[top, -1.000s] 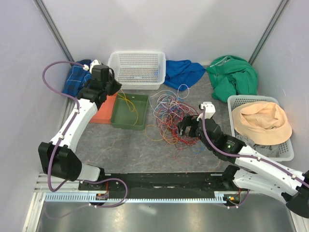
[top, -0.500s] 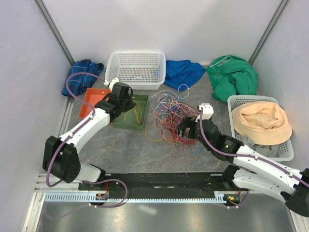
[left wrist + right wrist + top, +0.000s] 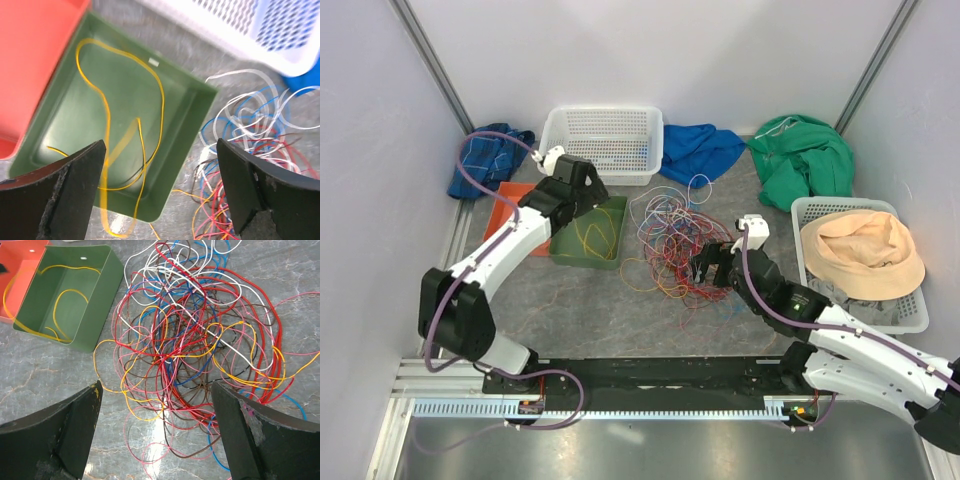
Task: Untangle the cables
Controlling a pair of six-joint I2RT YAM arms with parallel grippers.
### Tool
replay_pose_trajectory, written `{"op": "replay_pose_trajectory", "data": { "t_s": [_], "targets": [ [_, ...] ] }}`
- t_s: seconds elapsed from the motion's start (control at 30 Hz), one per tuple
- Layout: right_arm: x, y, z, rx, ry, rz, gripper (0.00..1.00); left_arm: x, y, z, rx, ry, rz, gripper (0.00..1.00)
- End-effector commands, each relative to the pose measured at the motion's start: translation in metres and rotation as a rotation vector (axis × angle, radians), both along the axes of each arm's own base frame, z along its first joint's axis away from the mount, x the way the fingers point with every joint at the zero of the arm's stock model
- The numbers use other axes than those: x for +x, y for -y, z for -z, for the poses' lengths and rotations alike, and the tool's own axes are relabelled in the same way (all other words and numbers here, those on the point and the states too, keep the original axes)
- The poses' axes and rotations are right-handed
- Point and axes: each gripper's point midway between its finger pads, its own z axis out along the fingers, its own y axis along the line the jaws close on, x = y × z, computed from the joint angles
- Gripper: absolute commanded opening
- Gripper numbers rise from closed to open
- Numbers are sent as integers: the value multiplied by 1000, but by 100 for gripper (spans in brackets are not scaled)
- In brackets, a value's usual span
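Observation:
The cables (image 3: 670, 245) lie in one tangled heap of red, pink, yellow, blue, white and brown wires mid-table (image 3: 200, 340). One yellow cable (image 3: 588, 235) lies loose in the green tray (image 3: 612, 212). In the left wrist view it curls over the tray floor (image 3: 105, 105), and a blurred strand of it hangs over the near wall. My left gripper (image 3: 582, 196) hovers open above that tray (image 3: 160, 165) with nothing between its fingers. Open too, my right gripper (image 3: 708, 262) hangs over the heap's near edge (image 3: 155, 390), holding nothing.
An orange tray (image 3: 510, 200) sits left of the green one. At the back are a white basket (image 3: 605, 140), a plaid cloth (image 3: 485, 160), a blue cloth (image 3: 695, 150) and a green cloth (image 3: 805, 160). A basket (image 3: 820, 206) at the right holds a peach hat.
My left gripper sank a little lower over the green tray and opened, dropping the yellow cable into it. The right arm barely shifted.

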Motion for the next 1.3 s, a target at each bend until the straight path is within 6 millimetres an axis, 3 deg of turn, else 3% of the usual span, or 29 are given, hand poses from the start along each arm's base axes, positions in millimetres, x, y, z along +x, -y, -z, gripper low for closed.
{"op": "replay_pose_trajectory", "data": {
  "t_s": [0.0,0.13,0.3,0.33,0.4,0.43,0.5,0.53,0.57,0.67,0.77,0.9,1.1,1.2,1.23,1.27],
  "targets": [
    [2,4,2,-8,4,27,98,-1,-23,-66,48,150,-50,100],
    [3,4,5,-11,-2,28,98,-14,-22,-86,22,200,-27,100],
    [2,6,7,-13,-4,32,98,-42,13,-102,-32,258,95,92],
    [2,7,8,-14,-2,37,98,-52,38,-96,-59,260,171,90],
    [1,11,13,-30,-7,46,98,-65,66,-90,-108,254,255,83],
    [2,14,16,-39,-9,61,98,-79,92,-73,-122,218,332,81],
    [0,20,23,-56,-25,83,98,-95,127,-60,-181,190,431,75],
    [-1,24,26,-61,-30,96,98,-112,150,-37,-171,140,506,73],
    [-3,26,25,-52,-29,101,98,-117,166,-34,-190,150,544,72],
    [-7,32,22,-14,-20,117,98,-141,196,12,-160,56,620,69],
    [-12,37,19,19,-12,122,98,-153,206,42,-129,-9,634,66],
    [-16,43,21,20,-16,130,98,-159,204,74,-113,-62,619,64],
    [-19,44,33,10,-44,133,98,-152,225,90,-119,-64,642,70],
    [-18,41,32,11,-50,126,98,-141,234,95,-96,-67,630,66],
    [-19,41,32,8,-52,124,98,-142,229,114,-39,-117,620,65],
    [-19,41,29,10,-46,123,98,-142,228,118,-21,-133,612,63]
  ]
}}
